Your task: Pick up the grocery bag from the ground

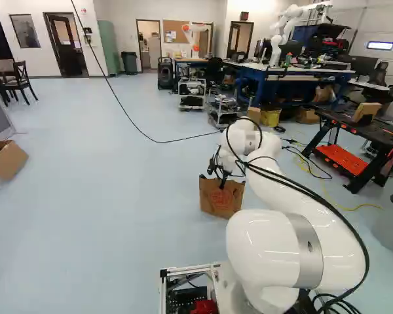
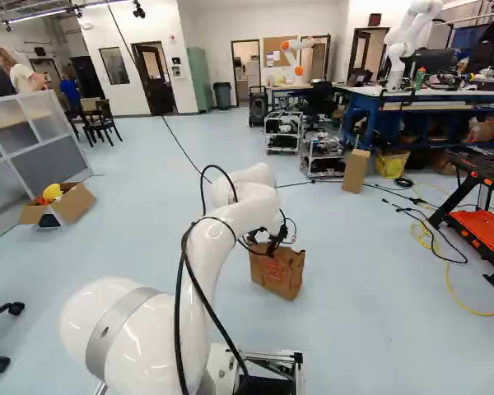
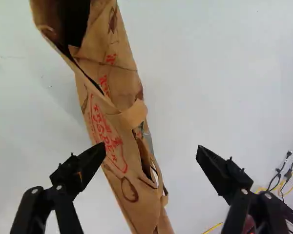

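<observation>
white, glossy, rounded arm (image 2: 210,271) nearest. end effector (image 1: 217,175) released, fingers spread apart at the brown paper bag (image 1: 221,199), which stands on the smooth pale floor (image 1: 105,216). wrist view alone shows creased folds and a flat paper strap (image 3: 134,114). farthest, black ceiling spotlights (image 2: 138,11): right base view only.

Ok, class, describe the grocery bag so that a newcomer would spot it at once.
In the left base view, follow the big white arm out to its black hand. Just beneath, standing on the pale blue floor, is a brown paper grocery bag. Red print on its side sets it apart from the brown carton at that view's left, which holds something yellow.
</observation>
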`<state>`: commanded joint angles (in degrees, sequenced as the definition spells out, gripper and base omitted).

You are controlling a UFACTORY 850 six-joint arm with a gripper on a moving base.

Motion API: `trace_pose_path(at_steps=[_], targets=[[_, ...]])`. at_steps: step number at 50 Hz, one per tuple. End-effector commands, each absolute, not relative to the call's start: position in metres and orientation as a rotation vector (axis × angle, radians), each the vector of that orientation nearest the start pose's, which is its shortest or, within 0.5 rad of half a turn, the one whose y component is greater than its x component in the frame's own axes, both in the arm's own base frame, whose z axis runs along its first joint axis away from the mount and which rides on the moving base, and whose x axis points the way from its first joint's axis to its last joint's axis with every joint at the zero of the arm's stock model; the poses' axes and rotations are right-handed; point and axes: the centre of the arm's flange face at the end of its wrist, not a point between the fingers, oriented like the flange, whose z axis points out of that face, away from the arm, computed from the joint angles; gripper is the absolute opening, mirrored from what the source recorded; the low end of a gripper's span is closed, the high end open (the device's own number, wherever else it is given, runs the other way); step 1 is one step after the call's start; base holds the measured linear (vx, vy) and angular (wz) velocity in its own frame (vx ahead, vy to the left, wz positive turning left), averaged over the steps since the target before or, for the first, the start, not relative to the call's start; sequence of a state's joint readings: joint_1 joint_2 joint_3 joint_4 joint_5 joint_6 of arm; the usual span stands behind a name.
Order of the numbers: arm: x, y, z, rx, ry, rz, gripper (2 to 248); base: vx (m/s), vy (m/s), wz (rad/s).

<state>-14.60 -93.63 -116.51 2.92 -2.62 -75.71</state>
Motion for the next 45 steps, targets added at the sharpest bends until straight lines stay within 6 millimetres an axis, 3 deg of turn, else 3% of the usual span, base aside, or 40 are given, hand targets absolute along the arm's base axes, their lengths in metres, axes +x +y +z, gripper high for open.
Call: trace_pose_path(at_steps=[27,35,36,41,42,45], targets=[[0.713,-0.209,-0.126,-2.963,-1.592,-0.453,247,0.000,0.000,0.000],[0.714,-0.211,-0.132,-2.970,-1.591,-0.465,247,0.000,0.000,0.000],[0.714,-0.211,-0.132,-2.970,-1.591,-0.465,217,0.000,0.000,0.000],[0.714,-0.211,-0.133,-2.971,-1.591,-0.466,217,0.000,0.000,0.000],[0.714,-0.211,-0.133,-2.971,-1.591,-0.467,178,0.000,0.000,0.000],[0.714,-0.211,-0.133,-2.971,-1.591,-0.467,178,0.000,0.000,0.000]])
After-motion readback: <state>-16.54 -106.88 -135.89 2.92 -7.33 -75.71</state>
